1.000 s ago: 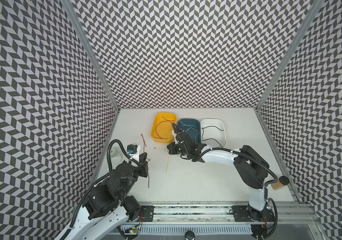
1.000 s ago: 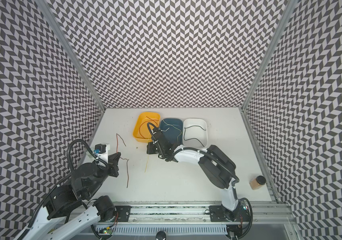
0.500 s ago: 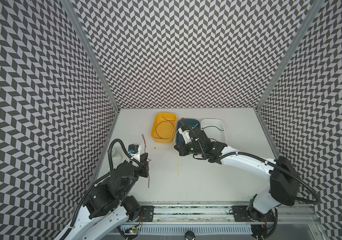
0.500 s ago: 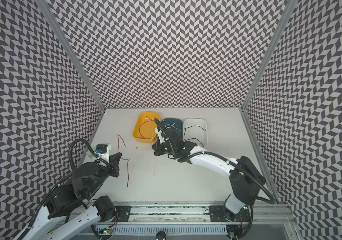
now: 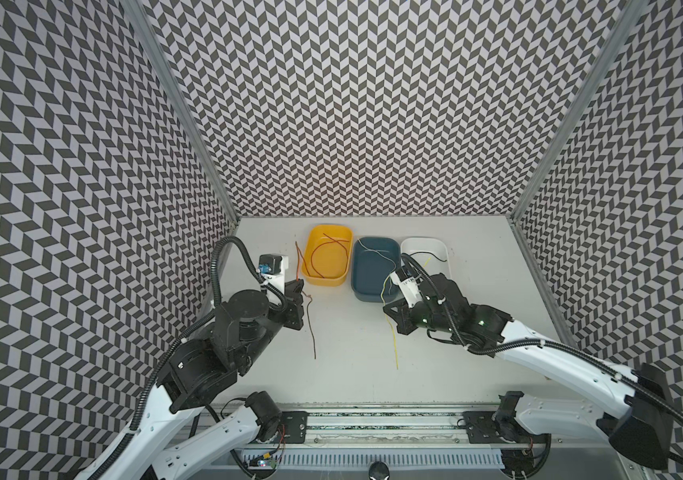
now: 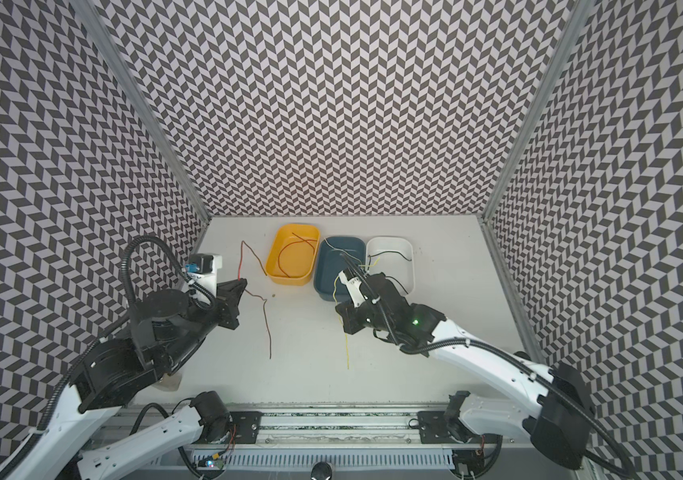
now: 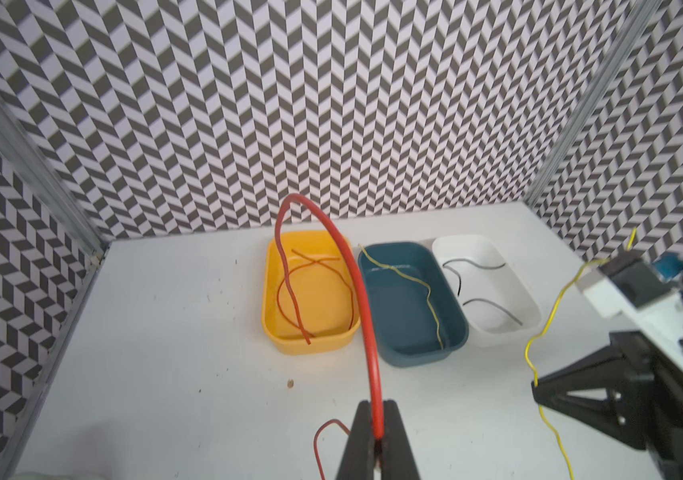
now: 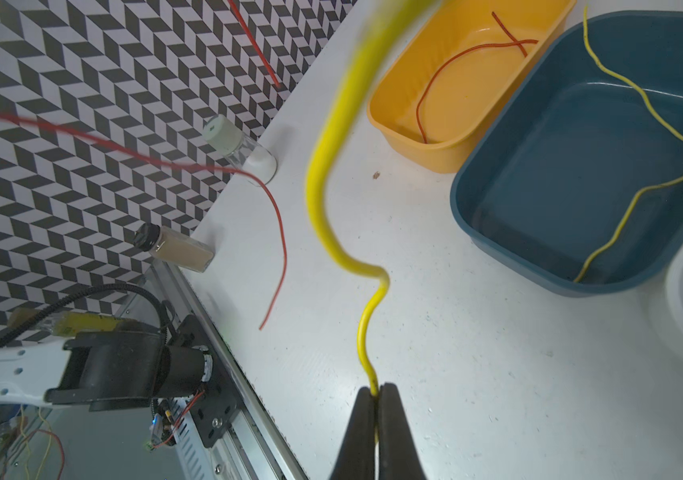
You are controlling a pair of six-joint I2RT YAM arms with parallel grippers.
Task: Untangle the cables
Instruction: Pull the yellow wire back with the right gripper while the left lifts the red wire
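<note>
Two of the cables are held. My left gripper (image 5: 300,286) (image 7: 377,405) is shut on a red cable (image 5: 312,328) (image 7: 367,332); one end arches up toward the yellow tray (image 5: 327,282), the other trails over the table. My right gripper (image 5: 387,313) (image 8: 376,388) is shut on a yellow cable (image 5: 393,345) (image 8: 319,174) in front of the blue tray (image 5: 373,297); its lower end hangs to the table. A red cable lies in the yellow tray, a yellow one in the blue tray, a black one in the white tray (image 5: 441,245).
The three trays stand side by side at the back of the white table. By the left wall the right wrist view shows a clear bottle (image 8: 240,147) with a pale cap and a black-capped jar (image 8: 178,253). The arms' rail runs along the front edge.
My right gripper has moved to the right and toward the front, away from the yellow tray, taking the yellow cable with it. The left gripper has moved toward the back with the red cable.
</note>
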